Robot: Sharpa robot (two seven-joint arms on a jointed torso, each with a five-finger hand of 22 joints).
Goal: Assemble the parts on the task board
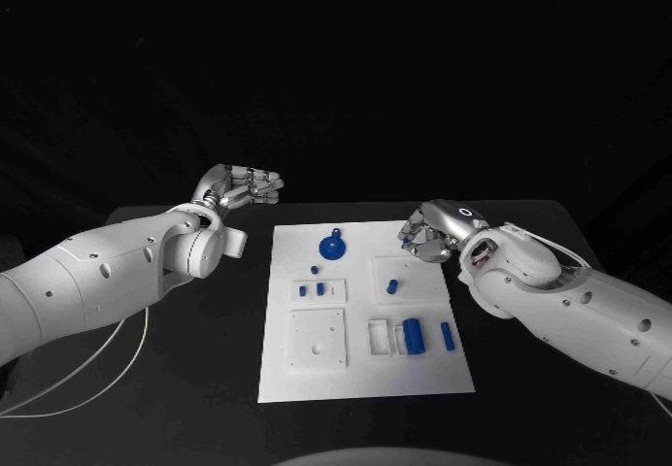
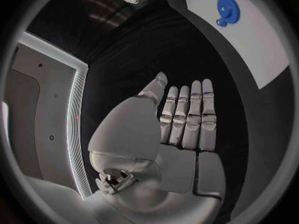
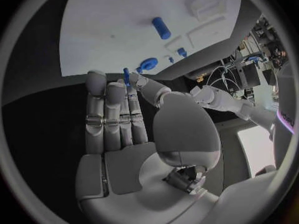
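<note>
The black desk (image 1: 210, 349) carries the white task board (image 1: 357, 374) at centre. Near edge: a blue cylinder (image 1: 414, 336) and a blue bar (image 1: 447, 336) at 5 o'clock. Mid-board: a small blue peg (image 1: 392, 286). Far end: a blue gear (image 1: 333, 248) at 12 o'clock. Right hand (image 1: 427, 236), at 2 o'clock, pinches a small blue pin (image 3: 126, 76) at its fingertips. Left hand (image 1: 241, 186), at 10 o'clock off the board, holds nothing, fingers straight and side by side. Dark surroundings beyond.
</note>
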